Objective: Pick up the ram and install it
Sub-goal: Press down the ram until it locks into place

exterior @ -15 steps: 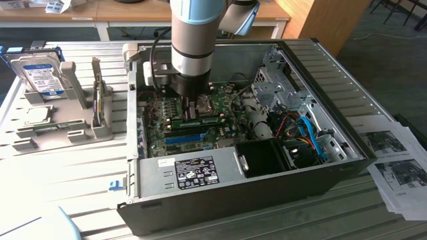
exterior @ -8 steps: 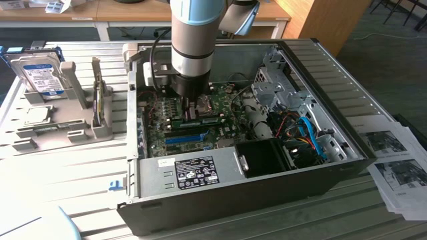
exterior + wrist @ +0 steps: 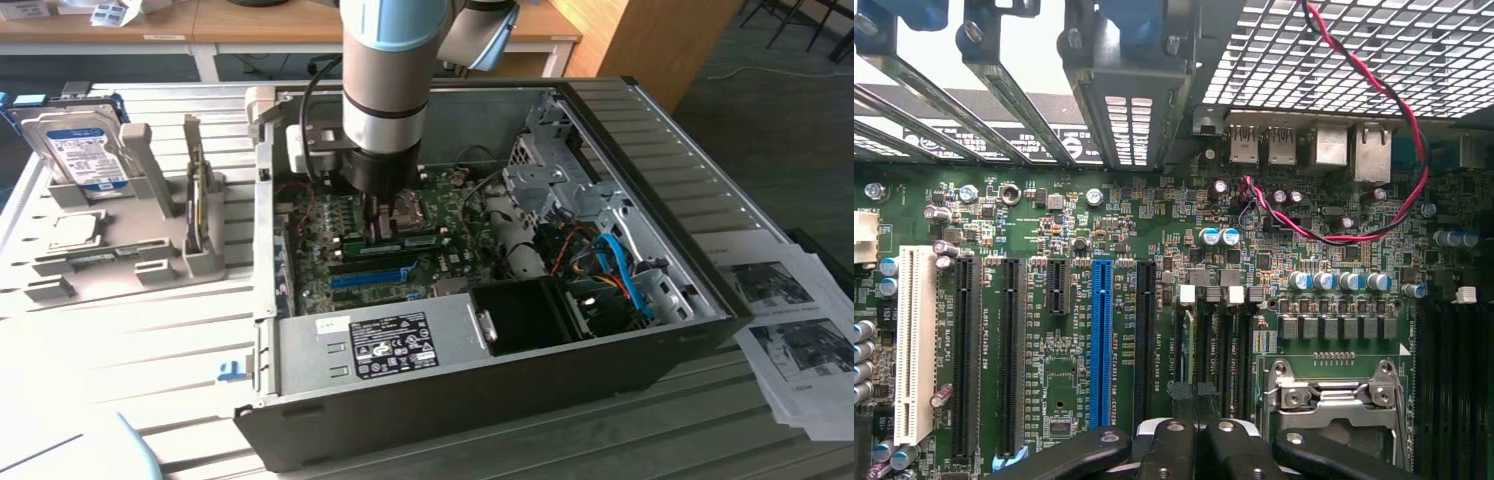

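Observation:
The ram point(image 3: 407, 241) is a thin green stick lying along the memory slots of the motherboard point(image 3: 334, 280) inside the open computer case. My gripper point(image 3: 380, 226) reaches straight down into the case and is shut on the ram's upper edge, near its middle. In the wrist view the black fingers point(image 3: 1164, 450) of the gripper point(image 3: 1194, 440) meet over the dark memory slots point(image 3: 1211, 345), beside the processor socket point(image 3: 1334, 400). The stick itself is mostly hidden between the fingers there.
A blue slot point(image 3: 1100, 340) and black expansion slots lie beside the memory slots. Drive bays point(image 3: 554, 165), blue cables point(image 3: 627, 275) and the power supply point(image 3: 400, 340) crowd the case. A grey stand point(image 3: 120, 240) on the exterior view's left holds a hard drive point(image 3: 83, 150) and a thin upright board point(image 3: 200, 210). Papers point(image 3: 787, 330) lie on the exterior view's right.

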Controlling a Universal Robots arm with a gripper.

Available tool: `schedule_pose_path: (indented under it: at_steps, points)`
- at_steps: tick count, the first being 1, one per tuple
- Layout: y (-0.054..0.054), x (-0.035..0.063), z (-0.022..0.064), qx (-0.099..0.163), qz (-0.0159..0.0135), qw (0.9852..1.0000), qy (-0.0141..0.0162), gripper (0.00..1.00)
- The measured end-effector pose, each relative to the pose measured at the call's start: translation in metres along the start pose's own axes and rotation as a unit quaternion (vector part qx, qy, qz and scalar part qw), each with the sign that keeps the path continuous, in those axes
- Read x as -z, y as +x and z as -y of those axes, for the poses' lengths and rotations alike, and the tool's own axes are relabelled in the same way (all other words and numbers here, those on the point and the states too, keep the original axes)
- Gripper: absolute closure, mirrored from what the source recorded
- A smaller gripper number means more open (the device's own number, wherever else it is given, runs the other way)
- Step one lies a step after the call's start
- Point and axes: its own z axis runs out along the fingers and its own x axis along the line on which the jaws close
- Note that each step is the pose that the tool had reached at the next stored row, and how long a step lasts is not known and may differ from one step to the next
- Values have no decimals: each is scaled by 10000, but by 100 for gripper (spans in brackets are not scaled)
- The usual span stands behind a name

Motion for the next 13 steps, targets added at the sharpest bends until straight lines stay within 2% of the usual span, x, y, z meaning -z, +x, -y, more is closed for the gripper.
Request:
schedule_pose_path:
  at_steps: [13]
  points:
    - [1, -12, 0, 0, -1, 10000, 0, 91]
